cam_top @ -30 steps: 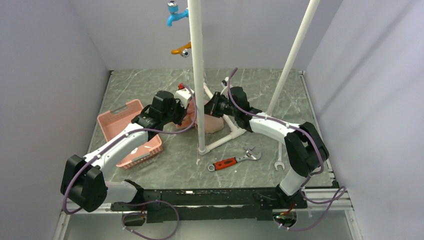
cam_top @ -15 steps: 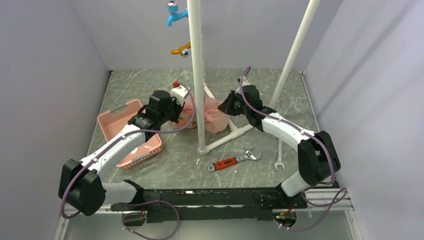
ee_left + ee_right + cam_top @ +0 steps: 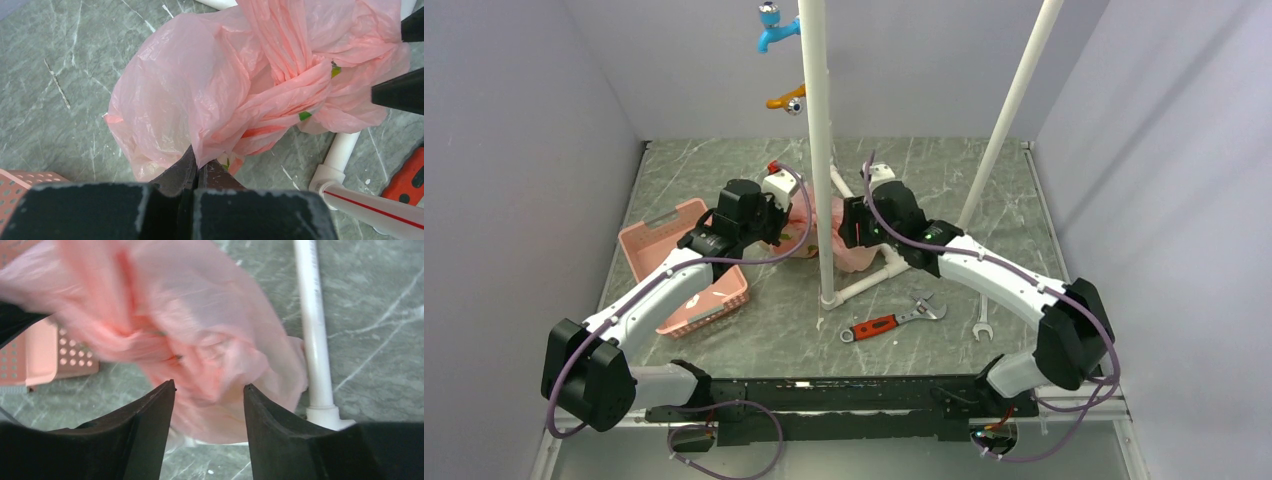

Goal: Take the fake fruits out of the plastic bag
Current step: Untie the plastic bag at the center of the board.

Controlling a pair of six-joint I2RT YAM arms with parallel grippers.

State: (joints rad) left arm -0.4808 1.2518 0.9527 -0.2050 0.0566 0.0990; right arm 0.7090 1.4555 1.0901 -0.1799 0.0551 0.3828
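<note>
Right claw (image 3: 209, 386) back (apparently) at bag (image 3: 200, 335)

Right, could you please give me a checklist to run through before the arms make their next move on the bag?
1. Left pincer shut on the plastic bag: ok.
2. Right pincer open, facing the bag: ok.
3. Bag mouth open: cannot tell, the film is bunched.
4. Fake fruits out: not ok, only green glimpses through the film.
5. White pipe clear of the right pincer: ok, it lies to one side.
</note>
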